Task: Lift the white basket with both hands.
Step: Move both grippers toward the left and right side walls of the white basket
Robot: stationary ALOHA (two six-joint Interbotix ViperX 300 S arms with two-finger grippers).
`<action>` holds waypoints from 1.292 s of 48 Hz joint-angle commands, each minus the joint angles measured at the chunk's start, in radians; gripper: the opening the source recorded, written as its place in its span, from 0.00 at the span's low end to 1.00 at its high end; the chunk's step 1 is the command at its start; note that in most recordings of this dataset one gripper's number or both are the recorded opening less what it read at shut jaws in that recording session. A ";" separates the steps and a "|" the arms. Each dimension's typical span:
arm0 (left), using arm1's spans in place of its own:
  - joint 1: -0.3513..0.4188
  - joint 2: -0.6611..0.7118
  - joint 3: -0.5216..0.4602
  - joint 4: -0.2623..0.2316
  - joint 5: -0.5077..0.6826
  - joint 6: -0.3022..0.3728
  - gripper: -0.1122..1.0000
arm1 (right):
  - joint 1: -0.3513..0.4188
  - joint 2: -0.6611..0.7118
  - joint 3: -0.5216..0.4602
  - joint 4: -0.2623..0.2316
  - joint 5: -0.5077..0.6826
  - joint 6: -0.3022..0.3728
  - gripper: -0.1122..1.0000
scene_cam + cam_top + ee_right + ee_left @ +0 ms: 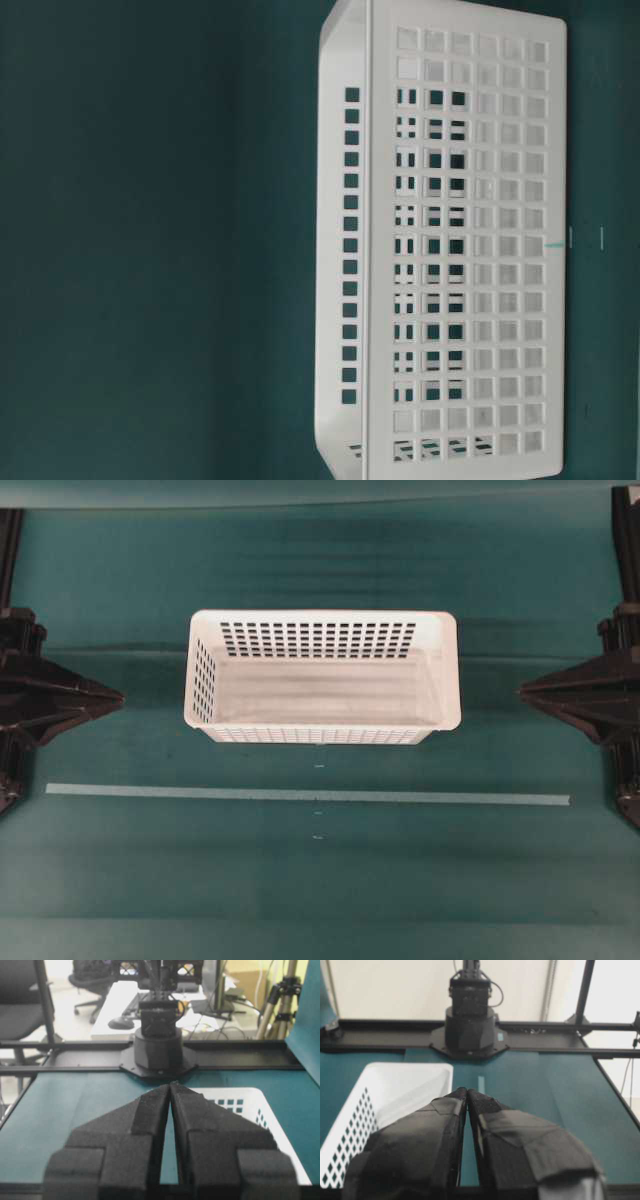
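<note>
White basket (322,672) is set mid-table, well apart from left gripper (467,1091) and right gripper (170,1085), both clenched on nothing.

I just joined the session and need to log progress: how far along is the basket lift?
Nothing is done yet. The large white perforated plastic basket sits flat on the green table, empty. In hand: nothing; the left claw and right claw rest at the table's sides, tips together, well clear of the basket. Left: reach in from both sides, grip the rim, raise it together.
</note>
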 commanded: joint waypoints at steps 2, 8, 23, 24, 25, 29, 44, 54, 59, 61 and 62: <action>0.000 0.046 -0.037 0.009 0.035 -0.069 0.23 | 0.011 0.008 -0.012 0.028 0.002 0.018 0.23; 0.025 0.058 -0.095 0.012 0.084 -0.143 0.14 | 0.000 0.008 -0.048 0.127 0.098 0.089 0.14; 0.040 0.072 -0.153 0.014 0.187 -0.311 0.06 | -0.149 0.044 -0.181 0.218 0.560 0.411 0.08; 0.041 0.077 -0.160 0.012 0.193 -0.339 0.05 | -0.173 0.054 -0.195 0.215 0.615 0.445 0.08; 0.041 0.081 -0.166 0.012 0.198 -0.365 0.05 | -0.189 0.060 -0.204 0.213 0.649 0.462 0.08; 0.043 0.100 -0.187 0.012 0.235 -0.486 0.05 | -0.242 0.091 -0.245 0.213 0.767 0.526 0.08; 0.147 0.193 -0.321 0.014 0.551 -0.923 0.05 | -0.367 0.275 -0.382 0.192 1.074 0.798 0.08; 0.221 0.265 -0.388 0.018 0.686 -1.042 0.05 | -0.370 0.448 -0.485 0.152 1.221 0.900 0.08; 0.258 0.314 -0.416 0.018 0.816 -1.158 0.05 | -0.368 0.523 -0.552 0.124 1.278 0.902 0.08; 0.264 0.341 -0.426 0.023 0.864 -1.198 0.05 | -0.368 0.551 -0.580 0.112 1.316 0.900 0.08; 0.264 0.353 -0.431 0.025 0.885 -1.213 0.05 | -0.368 0.565 -0.592 0.104 1.336 0.900 0.08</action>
